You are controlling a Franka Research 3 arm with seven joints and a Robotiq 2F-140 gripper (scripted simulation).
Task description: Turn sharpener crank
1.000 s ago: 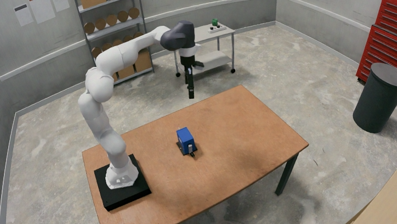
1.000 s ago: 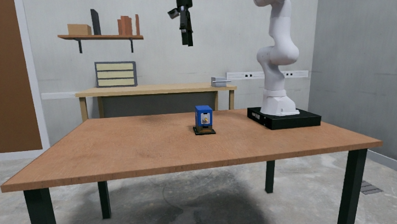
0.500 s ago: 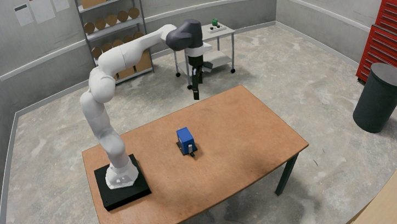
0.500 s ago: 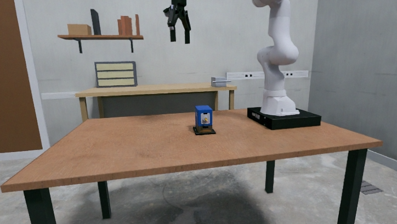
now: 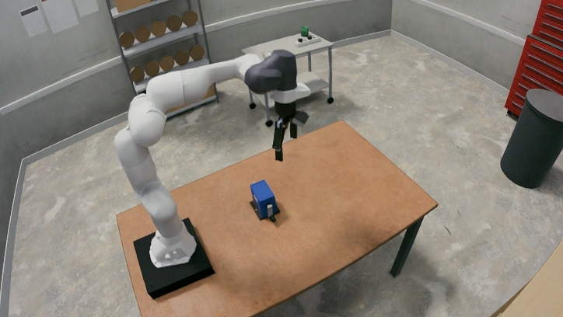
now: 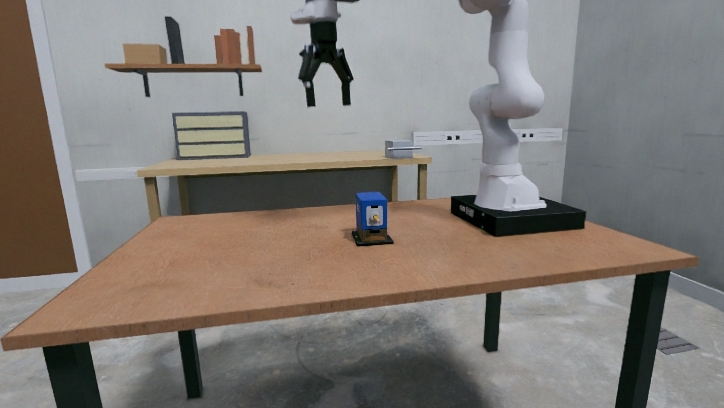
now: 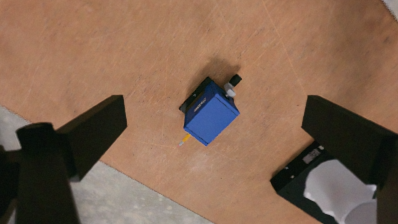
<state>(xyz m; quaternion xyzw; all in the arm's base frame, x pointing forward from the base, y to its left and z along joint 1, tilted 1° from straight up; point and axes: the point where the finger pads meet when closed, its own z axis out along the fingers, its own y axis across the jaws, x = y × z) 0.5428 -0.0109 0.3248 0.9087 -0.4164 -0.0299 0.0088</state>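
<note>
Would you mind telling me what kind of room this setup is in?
Most likely a workshop or storeroom: bare concrete floor, a red tool cabinet against the wall, a metal shelf rack holding rolls, and a workbench behind the table.
</note>
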